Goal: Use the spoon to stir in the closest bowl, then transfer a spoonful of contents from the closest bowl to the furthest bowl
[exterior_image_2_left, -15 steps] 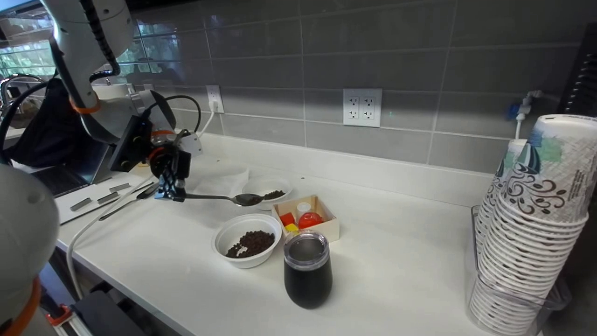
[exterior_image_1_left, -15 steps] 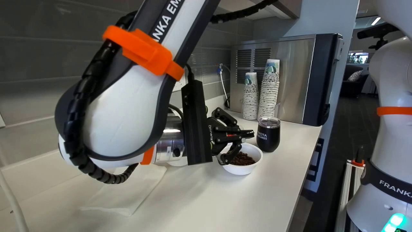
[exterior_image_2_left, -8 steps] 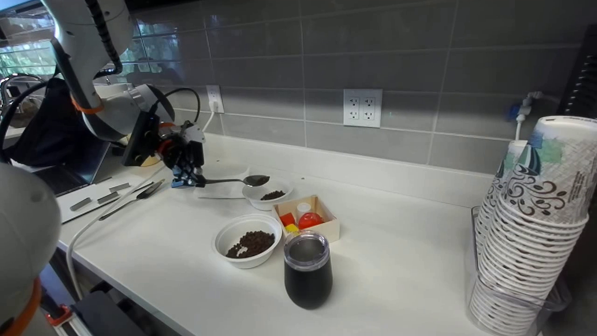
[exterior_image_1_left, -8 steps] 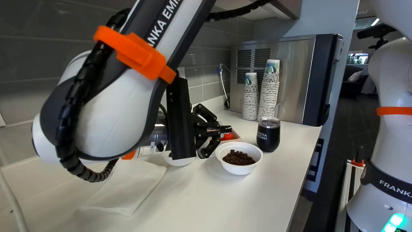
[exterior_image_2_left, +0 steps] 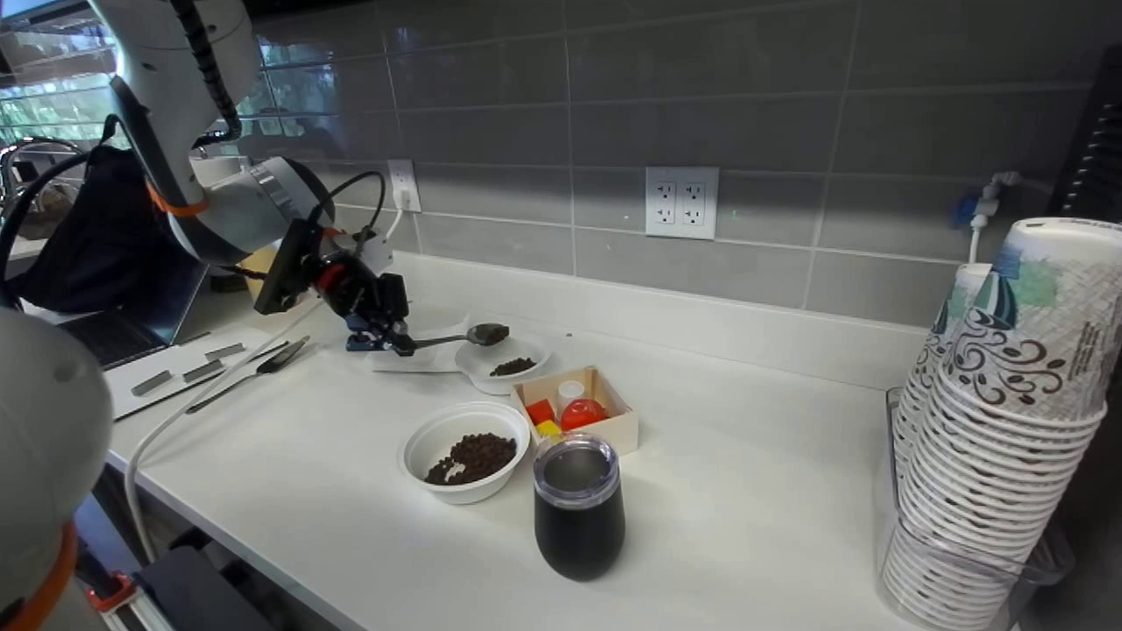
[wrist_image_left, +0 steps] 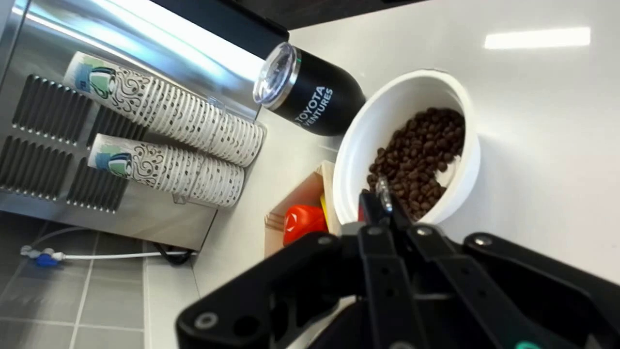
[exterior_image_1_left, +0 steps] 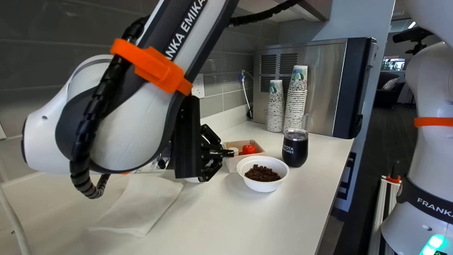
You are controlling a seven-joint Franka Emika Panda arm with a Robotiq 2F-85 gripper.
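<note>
The claw [exterior_image_1_left: 229, 153] and spoon [exterior_image_2_left: 473, 336] have swung toward the wall [exterior_image_2_left: 491, 131]; the claw no longer overlaps the closest bowl [exterior_image_1_left: 261, 186] in an exterior view. The claw is clamped on the spoon's handle. In an exterior view the spoon's end lines up with the furthest bowl [exterior_image_2_left: 478, 359], though whether directly above I cannot tell. Contents [exterior_image_1_left: 262, 173] lie in both bowls and seemingly the spoon; probably 1 step, tipping, remains.

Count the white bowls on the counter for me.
2: the fuller bowl stands beside the black tumbler; the other bowl stands nearer the tiled wall. More could be hidden behind the robot arm.
</note>
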